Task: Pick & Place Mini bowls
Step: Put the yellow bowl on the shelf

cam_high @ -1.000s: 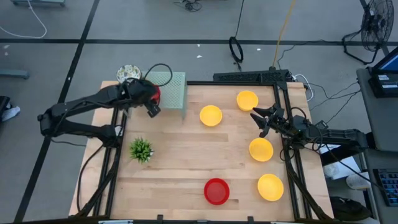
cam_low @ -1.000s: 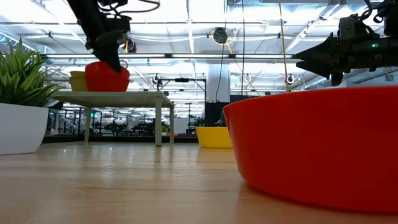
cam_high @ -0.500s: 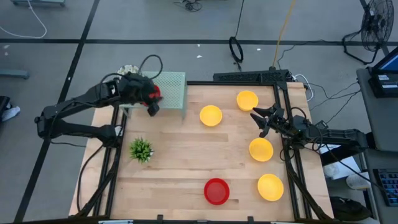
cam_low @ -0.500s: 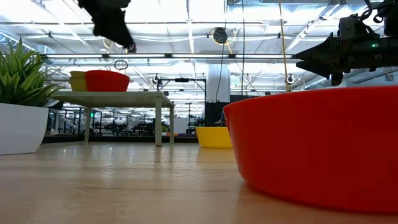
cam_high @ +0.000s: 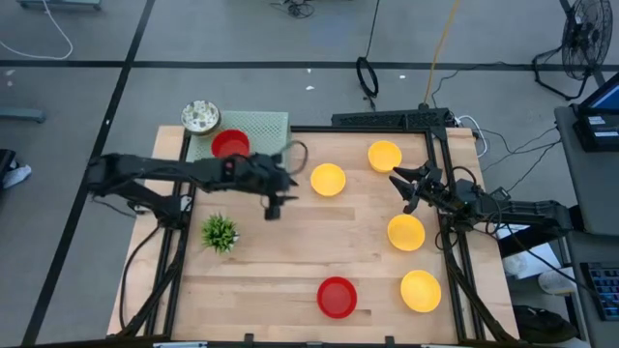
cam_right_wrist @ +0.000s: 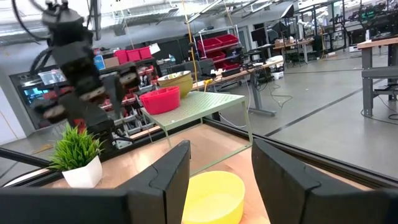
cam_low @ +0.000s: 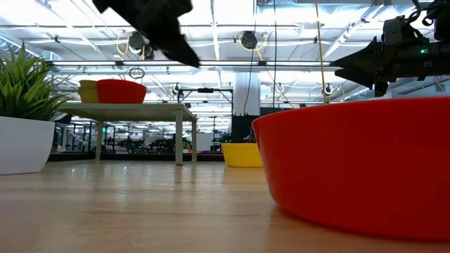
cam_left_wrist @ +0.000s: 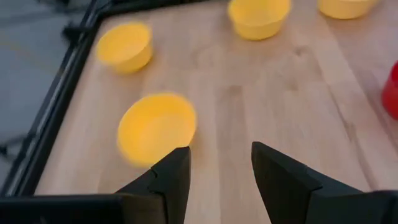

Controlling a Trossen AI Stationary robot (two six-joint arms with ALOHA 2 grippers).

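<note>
Four yellow mini bowls (cam_high: 328, 179), (cam_high: 384, 156), (cam_high: 406, 232), (cam_high: 421, 290) and a red one (cam_high: 337, 297) stand on the wooden table. Another red bowl (cam_high: 230, 145) sits on the pale green mesh rack (cam_high: 266, 126), beside a speckled bowl (cam_high: 200, 116) near the rack's far left corner. My left gripper (cam_high: 274, 206) hovers open over the table, left of a yellow bowl (cam_left_wrist: 155, 127). My right gripper (cam_high: 398, 189) waits open near the right edge, among the yellow bowls; a yellow bowl (cam_right_wrist: 208, 196) lies just past its fingers.
A small green plant in a white pot (cam_high: 220, 232) stands near the table's left edge. The mesh rack (cam_low: 126, 109) stands on legs at the far left corner. Black frame rails run along the left and right table edges. Bare wood lies in the table's middle.
My left gripper has let go of the red bowl on the rack and swung toward the table's right and near side, out over the wood toward a yellow bowl. The red bowl stays on the rack. The right arm has kept still.
</note>
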